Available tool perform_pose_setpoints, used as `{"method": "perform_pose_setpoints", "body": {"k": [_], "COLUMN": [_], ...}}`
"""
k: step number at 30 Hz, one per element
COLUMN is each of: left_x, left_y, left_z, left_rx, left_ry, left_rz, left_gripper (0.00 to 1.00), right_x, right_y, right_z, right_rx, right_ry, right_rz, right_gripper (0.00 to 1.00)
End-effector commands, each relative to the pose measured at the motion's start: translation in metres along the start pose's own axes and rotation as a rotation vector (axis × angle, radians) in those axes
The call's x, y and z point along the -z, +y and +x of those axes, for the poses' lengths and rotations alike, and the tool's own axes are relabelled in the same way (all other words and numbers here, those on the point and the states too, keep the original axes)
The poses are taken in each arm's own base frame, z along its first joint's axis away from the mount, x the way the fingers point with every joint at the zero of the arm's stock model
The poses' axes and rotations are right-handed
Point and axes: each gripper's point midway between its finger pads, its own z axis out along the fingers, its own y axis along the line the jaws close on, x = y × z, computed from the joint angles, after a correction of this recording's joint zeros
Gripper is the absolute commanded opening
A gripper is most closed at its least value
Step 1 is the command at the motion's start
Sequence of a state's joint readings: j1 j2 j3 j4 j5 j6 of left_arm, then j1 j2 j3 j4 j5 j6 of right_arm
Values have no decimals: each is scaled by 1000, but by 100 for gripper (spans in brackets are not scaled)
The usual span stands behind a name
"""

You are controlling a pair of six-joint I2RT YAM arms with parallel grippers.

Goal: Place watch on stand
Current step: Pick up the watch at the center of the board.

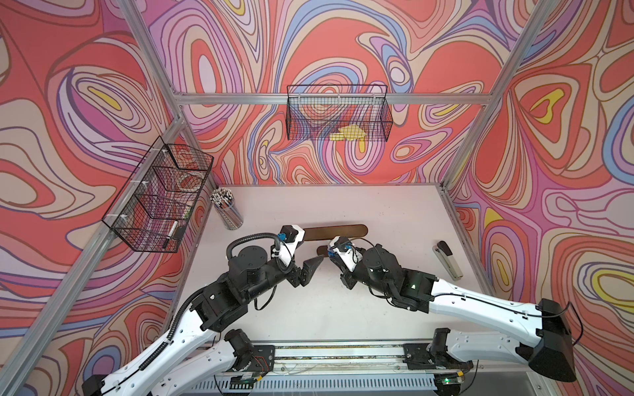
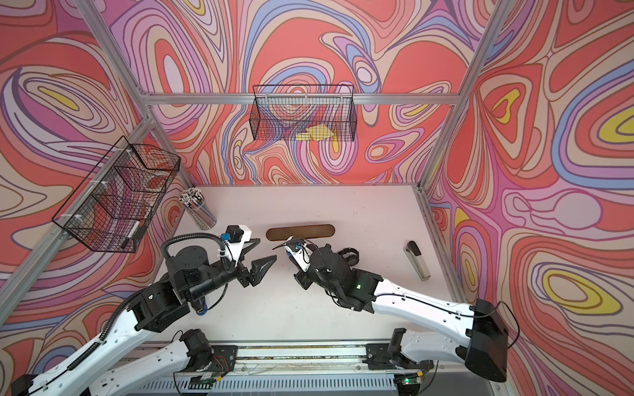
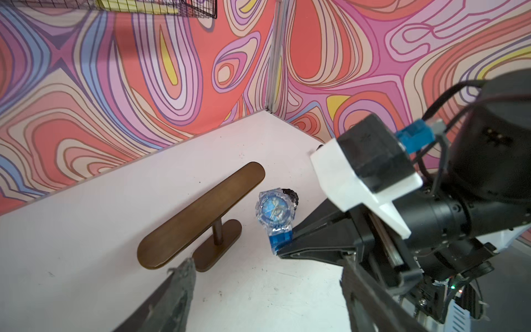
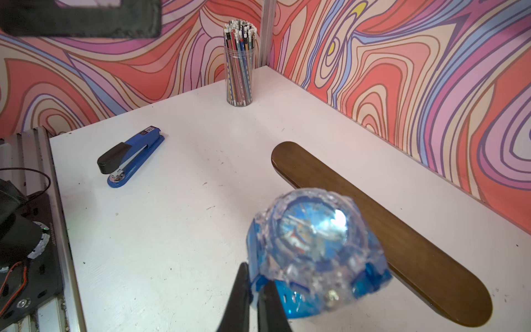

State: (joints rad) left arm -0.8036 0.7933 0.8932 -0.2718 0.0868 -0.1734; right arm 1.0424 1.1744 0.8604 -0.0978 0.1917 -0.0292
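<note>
The watch (image 4: 313,238) has a clear case, a blue dial and a blue strap. My right gripper (image 4: 254,284) is shut on the strap and holds the watch (image 3: 274,212) close beside the stand, on its near side. The stand (image 1: 336,230) is dark brown wood, a long rounded bar (image 3: 201,212) on a thin post with an oval base; nothing hangs on it. My left gripper (image 3: 267,267) is open and empty, just left of the right gripper's tips (image 2: 279,246). In both top views the right wrist camera hides most of the watch.
A pencil cup (image 1: 226,211) stands at the back left corner. A grey stapler (image 1: 447,260) lies at the right, and a blue stapler (image 4: 130,156) near the front left. A black banded object (image 2: 350,255) lies behind the right wrist. Wire baskets (image 1: 338,113) hang on the walls.
</note>
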Motion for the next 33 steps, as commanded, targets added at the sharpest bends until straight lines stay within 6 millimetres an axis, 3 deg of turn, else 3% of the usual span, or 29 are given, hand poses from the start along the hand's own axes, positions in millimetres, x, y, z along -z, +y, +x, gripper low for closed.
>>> {"method": "perform_pose_setpoints", "body": {"k": [1, 19, 33], "left_x": [-15, -51, -58], "left_y": [-2, 0, 1], "left_z": [14, 15, 7], "left_rx": [135, 237, 238], "left_ry": [71, 70, 69], "left_rz": [20, 17, 7], "left_gripper": [77, 78, 64], "right_x": [2, 2, -2], "right_y": [1, 27, 30], "right_z": [-8, -15, -13], "right_rx": [14, 62, 74], "right_ry": [-41, -52, -40], "right_rz": [7, -52, -52], "right_gripper": [0, 0, 0]}}
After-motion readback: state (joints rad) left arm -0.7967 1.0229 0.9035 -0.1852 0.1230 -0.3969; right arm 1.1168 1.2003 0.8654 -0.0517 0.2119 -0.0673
